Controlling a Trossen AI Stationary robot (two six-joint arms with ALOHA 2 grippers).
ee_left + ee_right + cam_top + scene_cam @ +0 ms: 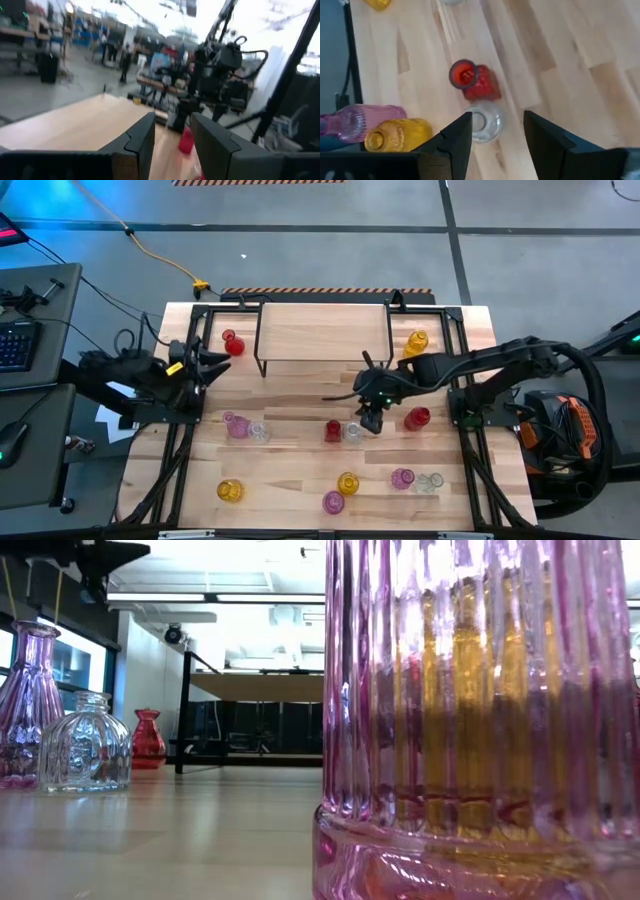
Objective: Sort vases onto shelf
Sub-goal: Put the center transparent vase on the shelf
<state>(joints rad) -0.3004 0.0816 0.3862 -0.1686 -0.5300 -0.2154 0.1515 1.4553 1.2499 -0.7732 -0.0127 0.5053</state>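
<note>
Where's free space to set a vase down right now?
The shelf top is entirely bare. The table is open between the yellow vase and the pink vase at the front. It is crowded mid-table, where the right tool hangs over the red vase and clear vase.

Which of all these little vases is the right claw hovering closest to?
The clear vase mid-table, touching a red one. The right gripper hangs just over it, open and empty.
</note>
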